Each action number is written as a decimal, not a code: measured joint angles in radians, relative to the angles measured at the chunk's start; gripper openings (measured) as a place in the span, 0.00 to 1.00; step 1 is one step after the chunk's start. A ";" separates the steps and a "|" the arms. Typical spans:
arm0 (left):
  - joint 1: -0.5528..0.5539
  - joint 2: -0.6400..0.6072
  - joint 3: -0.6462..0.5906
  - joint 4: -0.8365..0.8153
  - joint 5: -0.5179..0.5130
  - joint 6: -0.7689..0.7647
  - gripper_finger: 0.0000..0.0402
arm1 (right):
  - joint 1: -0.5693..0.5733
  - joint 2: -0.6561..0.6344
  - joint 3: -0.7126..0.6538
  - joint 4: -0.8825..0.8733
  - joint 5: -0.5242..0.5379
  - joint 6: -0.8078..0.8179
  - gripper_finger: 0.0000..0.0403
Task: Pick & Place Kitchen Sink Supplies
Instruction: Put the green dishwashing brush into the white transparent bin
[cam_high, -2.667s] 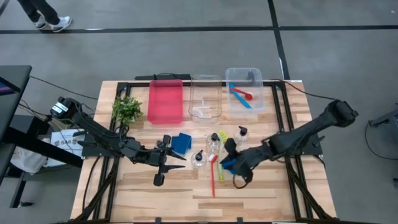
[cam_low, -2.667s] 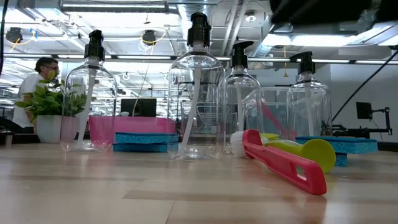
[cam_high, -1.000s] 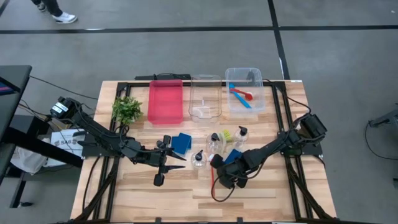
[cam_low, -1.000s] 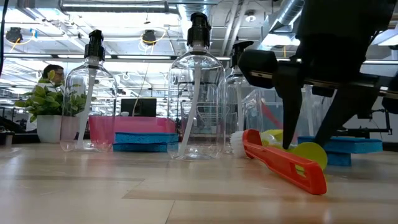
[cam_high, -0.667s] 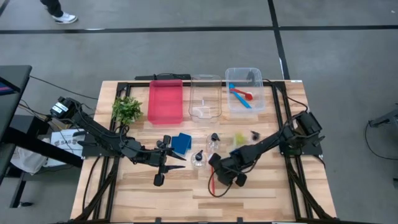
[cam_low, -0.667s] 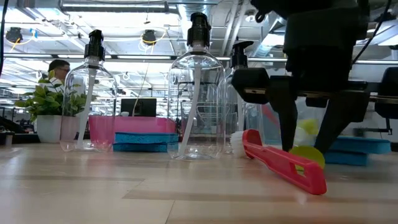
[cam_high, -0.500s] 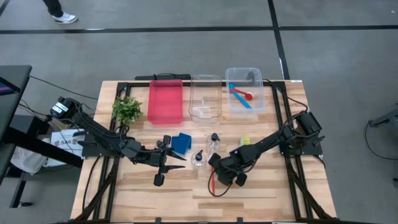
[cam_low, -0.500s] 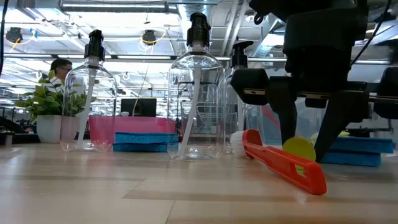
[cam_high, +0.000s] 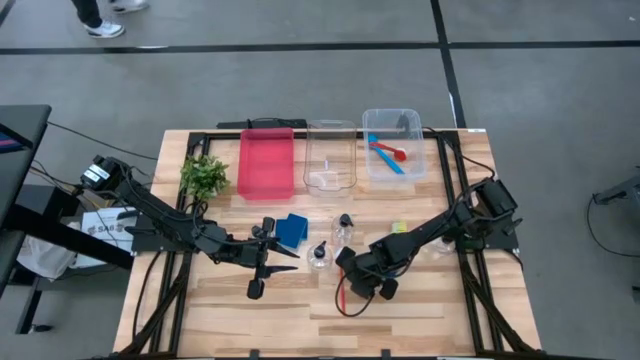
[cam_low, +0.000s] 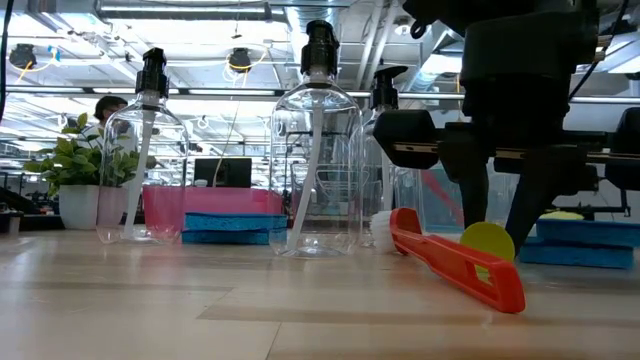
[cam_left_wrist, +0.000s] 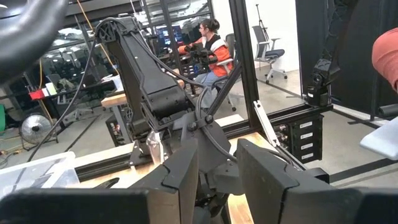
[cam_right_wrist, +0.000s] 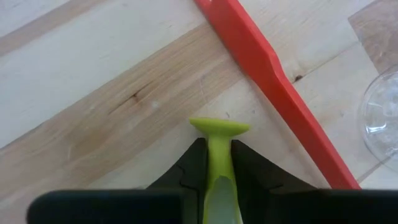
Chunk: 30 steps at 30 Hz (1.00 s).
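**Right end effector closes on the yellow-green brush handle**

The right end effector, low over the middle of the wooden worktop, now has its two dark fingers pinched against the thin yellow-green plastic brush; a second ago they stood wider, straddling the handle. The flared handle end projects past the fingertips in the right wrist view, and the low view shows it as a round disc just above the wood. The grasp therefore appears made, and the lift has yet to follow. The long red plastic brush lies flat on the worktop just beside the grasped one and is not held.

The left end effector waits near the worktop's left-centre, its fingers partly apart and holding nothing, next to a blue square sponge. Small clear bottles with black pump tops stand between the two arms. At the far edge, the right-hand clear plastic bin already holds a red and a blue brush, so it is the likely destination; the middle clear bin and the red tray sit to its left.
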 joint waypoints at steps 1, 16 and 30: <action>0.000 0.000 0.000 0.000 0.000 0.000 0.28 | 0.000 0.000 0.000 0.000 0.000 0.000 0.12; 0.000 0.000 0.000 0.000 0.000 0.000 0.28 | 0.005 0.005 0.109 -0.191 0.032 -0.016 0.12; 0.000 0.000 0.000 0.000 0.000 0.000 0.28 | 0.061 0.003 0.241 -0.322 0.091 -0.026 0.13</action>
